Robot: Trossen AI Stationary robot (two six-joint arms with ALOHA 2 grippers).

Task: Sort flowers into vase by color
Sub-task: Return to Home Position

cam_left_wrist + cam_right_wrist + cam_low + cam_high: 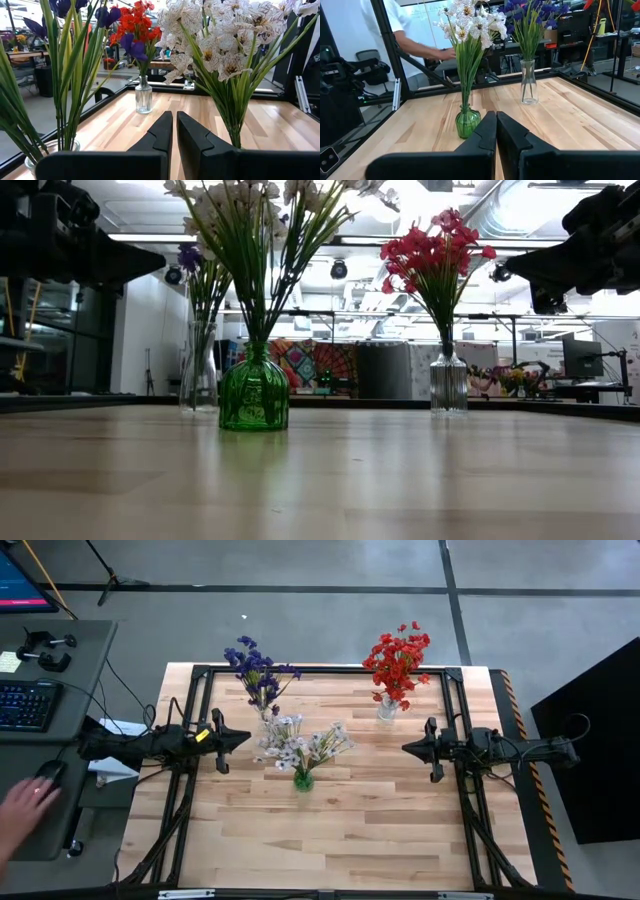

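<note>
At the middle of the bench [400,835], white flowers [300,745] fill the green vase [303,781]; purple flowers [258,670] and red flowers [397,660] stand by the far edge, one colour apiece. Left gripper [243,740] and right gripper [408,748], closed and empty, hang near the side edges: nothing left to carry, I'd say.

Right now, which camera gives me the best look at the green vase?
The low view: the green vase stands whole and close, ribbed glass clear. The right wrist view shows it too, from above. The high view gives only a green spot beneath the white flowers. The left wrist view shows stems, not the vase.
</note>
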